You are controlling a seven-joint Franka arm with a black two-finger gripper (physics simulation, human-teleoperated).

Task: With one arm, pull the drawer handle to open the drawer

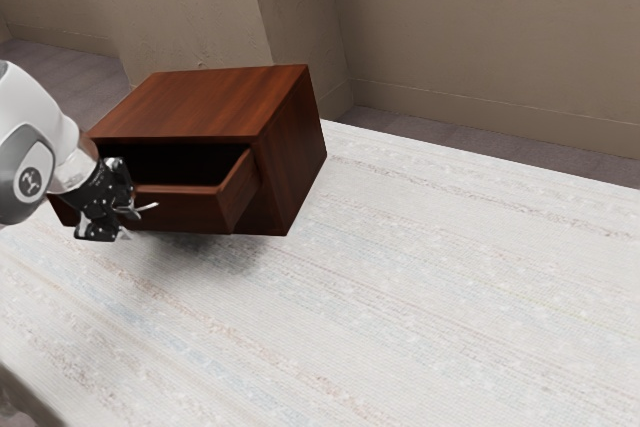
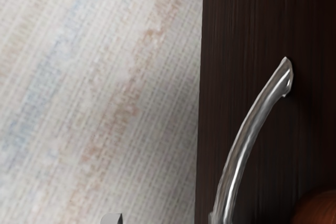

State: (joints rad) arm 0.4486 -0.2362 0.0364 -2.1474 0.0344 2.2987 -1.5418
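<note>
drawer (image 1: 190,209) ajar, front facing exterior view's bottom left

One wooden cabinet (image 1: 212,102), one drawer (image 1: 185,209), one metal handle (image 2: 247,135), one arm (image 1: 30,162), one tool (image 1: 122,213).

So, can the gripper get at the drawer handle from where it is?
Probably yes: the gripper sits right at the drawer front, the handle is close before the hand, and nothing stands between them.
</note>
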